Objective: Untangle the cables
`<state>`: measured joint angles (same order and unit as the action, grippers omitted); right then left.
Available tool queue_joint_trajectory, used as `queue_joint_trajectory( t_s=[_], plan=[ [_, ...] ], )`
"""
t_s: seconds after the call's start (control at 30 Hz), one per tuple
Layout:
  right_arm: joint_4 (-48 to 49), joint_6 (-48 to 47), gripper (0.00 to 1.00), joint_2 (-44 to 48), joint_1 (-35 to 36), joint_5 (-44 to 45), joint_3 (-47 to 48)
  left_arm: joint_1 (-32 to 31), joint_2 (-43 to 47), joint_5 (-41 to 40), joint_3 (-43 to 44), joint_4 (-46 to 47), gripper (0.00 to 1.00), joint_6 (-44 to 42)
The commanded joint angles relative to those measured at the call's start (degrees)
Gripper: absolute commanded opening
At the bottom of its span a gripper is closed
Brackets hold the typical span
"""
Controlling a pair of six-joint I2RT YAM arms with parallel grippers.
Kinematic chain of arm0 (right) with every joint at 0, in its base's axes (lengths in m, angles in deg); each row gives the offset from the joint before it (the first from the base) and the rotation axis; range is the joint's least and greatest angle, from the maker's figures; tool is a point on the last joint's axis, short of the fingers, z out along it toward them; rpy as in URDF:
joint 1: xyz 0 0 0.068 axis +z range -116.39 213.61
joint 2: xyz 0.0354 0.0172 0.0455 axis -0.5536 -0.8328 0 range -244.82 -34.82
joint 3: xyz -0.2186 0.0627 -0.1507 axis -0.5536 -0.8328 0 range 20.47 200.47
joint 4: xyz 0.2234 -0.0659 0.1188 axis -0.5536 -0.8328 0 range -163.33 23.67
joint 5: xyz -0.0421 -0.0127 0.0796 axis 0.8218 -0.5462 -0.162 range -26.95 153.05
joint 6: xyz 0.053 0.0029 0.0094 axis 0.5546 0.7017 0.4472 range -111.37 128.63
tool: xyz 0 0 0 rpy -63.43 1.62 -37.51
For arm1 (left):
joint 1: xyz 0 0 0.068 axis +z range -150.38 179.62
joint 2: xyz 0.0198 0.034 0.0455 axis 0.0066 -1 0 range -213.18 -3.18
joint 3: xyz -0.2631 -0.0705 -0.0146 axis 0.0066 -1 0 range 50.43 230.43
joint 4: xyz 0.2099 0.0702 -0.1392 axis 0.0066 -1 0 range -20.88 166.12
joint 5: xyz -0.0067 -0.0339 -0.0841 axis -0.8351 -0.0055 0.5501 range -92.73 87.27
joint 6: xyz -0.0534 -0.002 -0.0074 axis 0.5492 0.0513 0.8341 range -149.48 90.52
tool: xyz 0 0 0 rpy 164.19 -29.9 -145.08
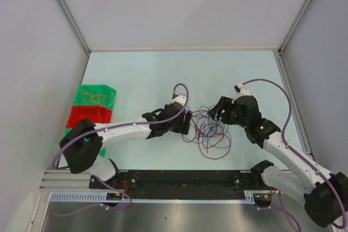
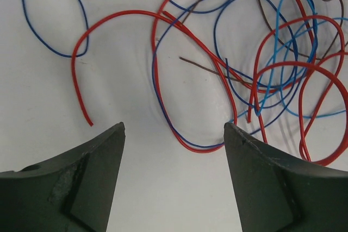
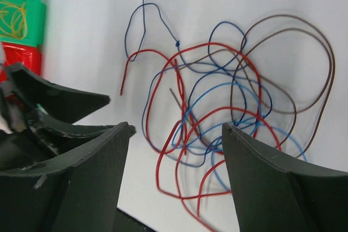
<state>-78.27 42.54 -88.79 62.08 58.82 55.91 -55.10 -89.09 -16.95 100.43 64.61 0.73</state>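
Observation:
The cables (image 1: pixel 209 131) lie as a loose tangle of thin red, dark blue, light blue and brown wires on the table between the two arms. In the left wrist view the tangle (image 2: pixel 272 52) lies just ahead of my left gripper (image 2: pixel 174 126), which is open and empty, with a red and blue loop (image 2: pixel 201 148) near its tips. My left gripper (image 1: pixel 189 122) is at the tangle's left edge. My right gripper (image 1: pixel 217 113) is open and empty, hovering above the tangle's right side. In the right wrist view the tangle (image 3: pixel 217 107) shows beyond the gripper (image 3: pixel 176 127).
A green box (image 1: pixel 95 96) with thin yellow wires in it and a red box (image 1: pixel 89 115) sit at the table's left edge; both show in the right wrist view (image 3: pixel 22 14) (image 3: pixel 22 58). The left gripper's fingers (image 3: pixel 60 101) are close to my right gripper. Walls enclose the table.

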Motion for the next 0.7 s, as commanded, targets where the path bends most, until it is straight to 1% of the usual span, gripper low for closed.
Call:
queue_joint_trajectory(
  t_s=[0.0, 0.03, 0.1, 0.23, 0.47, 0.5, 0.53, 0.67],
  plan=[
    [-10.1, 8.2, 0.73, 3.7, 3.8, 6.0, 0.7, -1.9, 0.7, 1.6, -1.0, 3.2, 0.77, 0.4],
    [-11.0, 9.1, 0.73, 4.4, 4.6, 6.6, 0.7, -2.1, 0.3, 2.1, -1.1, 3.6, 0.74, 0.1],
    [-12.3, 11.7, 0.73, 4.5, 8.1, 9.0, 0.8, -2.7, 0.0, 2.7, -1.2, 4.6, 0.72, -0.5],
    [-12.5, 13.8, 0.73, 3.1, 12.2, 12.7, 0.7, -3.6, -0.6, 3.8, -1.4, 5.5, 0.67, -1.1],
    [-9.7, 14.3, 0.73, -2.2, 14.2, 15.4, 0.5, -4.4, -1.7, 9.1, -3.5, 11.2, 0.65, -1.7],
    [-8.8, 14.3, 0.73, -2.4, 14.3, 15.7, 0.3, -4.4, -2.8, 9.8, -3.6, 11.3, 0.63, -1.7],
    [-8.3, 14.5, 0.73, -2.5, 14.3, 16.0, 0.2, -4.5, -3.3, 10.2, -3.4, 13.7, 0.63, -1.7],
    [-6.4, 15.2, 0.73, -1.8, 14.5, 18.0, -1.8, -5.1, -5.4, 11.1, -2.6, 15.6, 0.62, -1.6]
  ],
)
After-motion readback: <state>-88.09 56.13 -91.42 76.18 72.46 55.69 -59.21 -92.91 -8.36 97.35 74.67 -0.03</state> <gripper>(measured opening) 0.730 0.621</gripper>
